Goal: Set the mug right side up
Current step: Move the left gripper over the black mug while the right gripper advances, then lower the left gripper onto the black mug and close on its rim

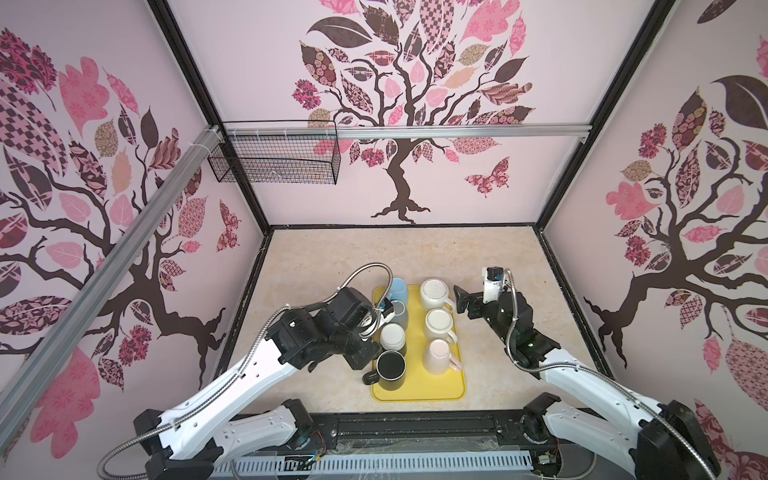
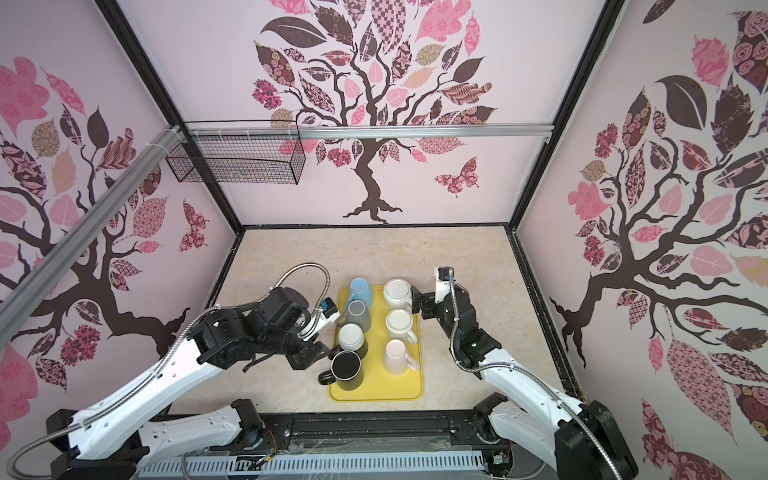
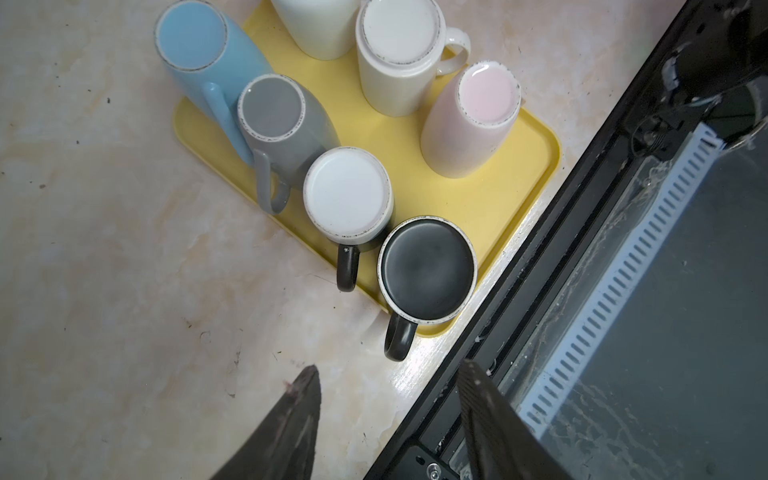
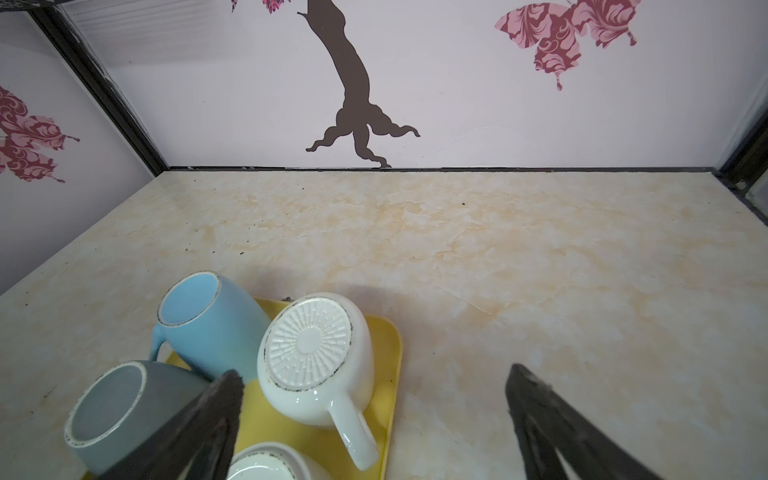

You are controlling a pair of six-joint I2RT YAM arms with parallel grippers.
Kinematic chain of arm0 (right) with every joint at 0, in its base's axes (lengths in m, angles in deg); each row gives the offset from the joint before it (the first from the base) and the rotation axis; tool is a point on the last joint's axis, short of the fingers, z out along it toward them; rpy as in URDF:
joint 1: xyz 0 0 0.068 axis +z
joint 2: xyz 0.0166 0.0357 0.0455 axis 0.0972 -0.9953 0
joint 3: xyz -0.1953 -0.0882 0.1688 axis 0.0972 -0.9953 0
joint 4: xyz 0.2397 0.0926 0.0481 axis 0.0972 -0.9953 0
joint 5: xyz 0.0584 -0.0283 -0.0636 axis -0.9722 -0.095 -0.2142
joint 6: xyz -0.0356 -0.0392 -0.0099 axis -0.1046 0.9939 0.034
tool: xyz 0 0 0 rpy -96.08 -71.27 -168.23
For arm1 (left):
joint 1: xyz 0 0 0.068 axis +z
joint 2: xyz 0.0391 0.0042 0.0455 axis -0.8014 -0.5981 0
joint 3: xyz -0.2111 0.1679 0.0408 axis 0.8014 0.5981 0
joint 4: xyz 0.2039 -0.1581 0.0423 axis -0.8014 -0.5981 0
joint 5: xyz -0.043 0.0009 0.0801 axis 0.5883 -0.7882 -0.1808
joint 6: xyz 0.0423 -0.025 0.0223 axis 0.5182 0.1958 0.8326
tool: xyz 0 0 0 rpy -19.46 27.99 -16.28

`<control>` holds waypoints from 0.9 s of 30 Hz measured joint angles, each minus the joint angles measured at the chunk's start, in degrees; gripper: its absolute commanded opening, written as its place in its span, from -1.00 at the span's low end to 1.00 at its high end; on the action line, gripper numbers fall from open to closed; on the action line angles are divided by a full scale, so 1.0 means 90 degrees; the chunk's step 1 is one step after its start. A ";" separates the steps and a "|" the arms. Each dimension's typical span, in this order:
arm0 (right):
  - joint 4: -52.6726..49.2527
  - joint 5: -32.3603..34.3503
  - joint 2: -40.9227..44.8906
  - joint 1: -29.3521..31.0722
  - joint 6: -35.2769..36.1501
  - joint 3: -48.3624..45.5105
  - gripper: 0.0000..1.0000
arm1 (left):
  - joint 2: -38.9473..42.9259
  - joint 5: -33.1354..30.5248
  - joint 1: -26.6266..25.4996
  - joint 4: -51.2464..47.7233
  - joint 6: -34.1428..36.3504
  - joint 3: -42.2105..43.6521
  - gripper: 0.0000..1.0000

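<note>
Marbled tabletop (image 1: 332, 257) carries a yellow tray (image 1: 419, 392). Left pincer (image 3: 388, 368) hovers partly open, gripping nothing, beside the tray's near corner; the black mug (image 3: 428, 270) stands base-up on the tray just ahead of its tips, handle pointing back at them. Right pincer (image 4: 374, 372) gapes wide and empty, a ribbed-base white mug (image 4: 309, 343), also inverted, just ahead of it.

You have nothing to read here: no word, number, label or brand mark can be made out on the mugs (image 3: 428, 266), on the yellow tray (image 3: 498, 187) or on the walls (image 1: 478, 195). The walls carry only tree, leaf and butterfly patterns. The upturned base of the cream mug (image 4: 309, 343) shows a raised ray pattern, not lettering.
</note>
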 measured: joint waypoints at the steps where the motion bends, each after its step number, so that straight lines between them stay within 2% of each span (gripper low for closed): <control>1: 0.0012 0.0012 0.0000 0.0000 0.0007 0.0000 1.00 | 0.0005 -0.0075 -0.0022 0.0078 -0.0010 0.0119 0.08; 5: 0.0134 0.0024 0.0002 0.0000 0.0022 -0.0022 1.00 | 0.0117 -0.0461 0.0080 0.0537 0.0019 0.0556 0.13; 9: 0.0223 0.0024 0.0005 0.0000 0.0022 -0.0066 1.00 | 0.0197 -0.0770 0.0153 0.1212 0.0340 0.1044 0.00; 13: 0.0267 0.0029 0.0007 0.0000 0.0027 -0.0114 1.00 | 0.0357 -0.0889 0.0131 0.1375 0.0823 0.1501 0.08; 22: 0.0284 0.0100 0.0000 0.0005 0.0046 -0.0143 1.00 | 0.1729 -0.0515 0.0117 0.0869 0.2147 0.1926 0.07; 27: 0.0311 0.0151 -0.0034 0.0007 0.0046 -0.0143 1.00 | 0.2115 -0.0063 0.0007 0.0806 0.2426 0.2516 0.03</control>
